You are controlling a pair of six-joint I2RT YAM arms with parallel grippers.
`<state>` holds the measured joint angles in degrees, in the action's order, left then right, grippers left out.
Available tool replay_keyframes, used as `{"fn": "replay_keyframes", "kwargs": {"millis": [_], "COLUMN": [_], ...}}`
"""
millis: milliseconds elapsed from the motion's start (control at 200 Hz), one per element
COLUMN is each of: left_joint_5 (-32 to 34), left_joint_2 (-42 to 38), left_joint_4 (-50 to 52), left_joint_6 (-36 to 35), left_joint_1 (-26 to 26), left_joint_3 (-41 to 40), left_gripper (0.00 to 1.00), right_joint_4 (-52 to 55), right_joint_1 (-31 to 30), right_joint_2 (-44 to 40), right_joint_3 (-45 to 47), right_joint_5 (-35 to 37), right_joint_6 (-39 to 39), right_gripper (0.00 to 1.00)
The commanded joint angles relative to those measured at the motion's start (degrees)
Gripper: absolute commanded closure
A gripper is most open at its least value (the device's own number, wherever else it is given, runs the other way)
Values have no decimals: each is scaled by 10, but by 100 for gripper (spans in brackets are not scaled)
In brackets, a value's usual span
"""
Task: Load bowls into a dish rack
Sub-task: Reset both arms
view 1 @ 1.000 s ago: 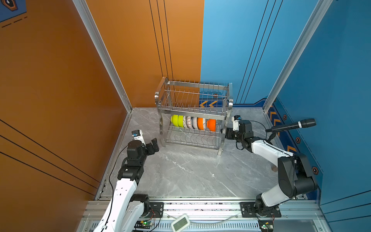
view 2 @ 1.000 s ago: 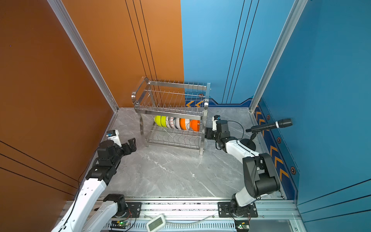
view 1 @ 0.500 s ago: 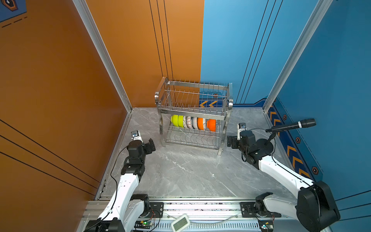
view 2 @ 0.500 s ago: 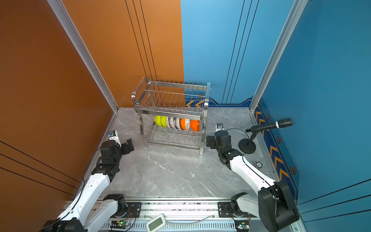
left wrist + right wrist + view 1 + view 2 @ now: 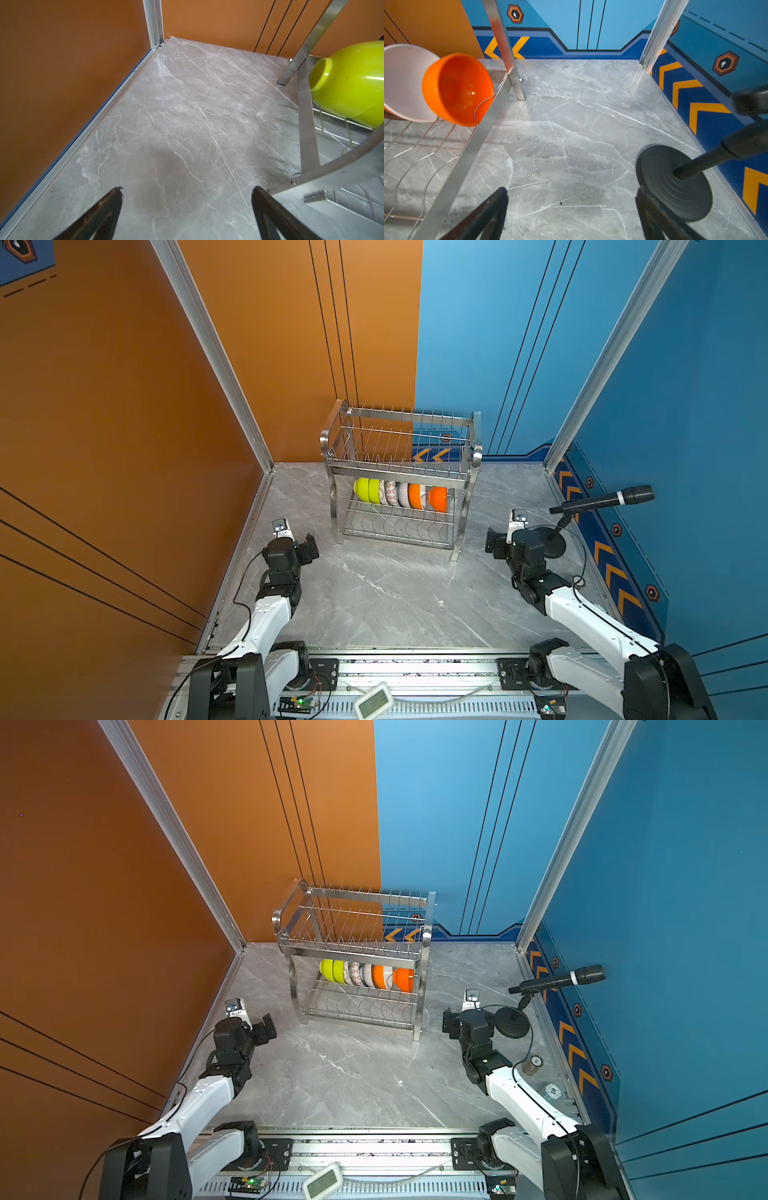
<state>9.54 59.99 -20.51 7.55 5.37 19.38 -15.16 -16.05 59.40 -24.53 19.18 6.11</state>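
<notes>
The grey marble-patterned tabletop [image 5: 374,597] carries the dish rack [image 5: 476,448] standing on its legs near the back wall, a black round microphone-stand base [image 5: 512,1022] by the right edge, and two small cylinders [image 5: 533,1065] nearer the front.

Open tabletop [image 5: 395,593] before dish rack [image 5: 400,471]

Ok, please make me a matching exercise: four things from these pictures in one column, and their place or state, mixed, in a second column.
1 lime-green bowls
2 white bowl
3 microphone-stand base
4 left gripper

a open, holding nothing
b on the table, outside the dish rack
c row's end toward the orange wall
d beside the orange bowl at the row's other end

Pairs: 1-c, 2-d, 3-b, 4-a.
</notes>
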Motion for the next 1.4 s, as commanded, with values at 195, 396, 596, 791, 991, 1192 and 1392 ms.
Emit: {"fn": "replay_keyframes", "kwargs": {"millis": [195, 396, 596, 791, 991, 1192, 1392], "left_joint_5": [-55, -97, -62, -35, 32, 9, 8], "left_joint_2": [59, 109, 177, 235, 292, 296, 295], "left_joint_4": [-116, -175, -217, -301, -349, -316, -316], "left_joint_6": [-24, -11, -4, -38, -75, -73, -73], "left_joint_1": [13, 33, 24, -33, -83, -72, -73], "left_joint_3": [-24, -21, 9, 2, 7, 28, 25], "left_gripper": [2, 2, 2, 2, 2, 2, 2], "right_joint_4": [-198, -244, -260, -403, -452, -348, -331], "right_joint_1": [52, 71, 99, 132, 131, 155, 145], "right_joint_2": [43, 126, 162, 231, 278, 289, 283], "right_joint_3": [91, 67, 48, 82, 87, 24, 21], "right_joint_5": [-12, -31, -43, -66, -85, -137, -119], "right_joint_6": [-32, -33, -31, -23, -32, -22, -29], "right_gripper": [4, 3, 3, 3, 3, 1, 1]}}
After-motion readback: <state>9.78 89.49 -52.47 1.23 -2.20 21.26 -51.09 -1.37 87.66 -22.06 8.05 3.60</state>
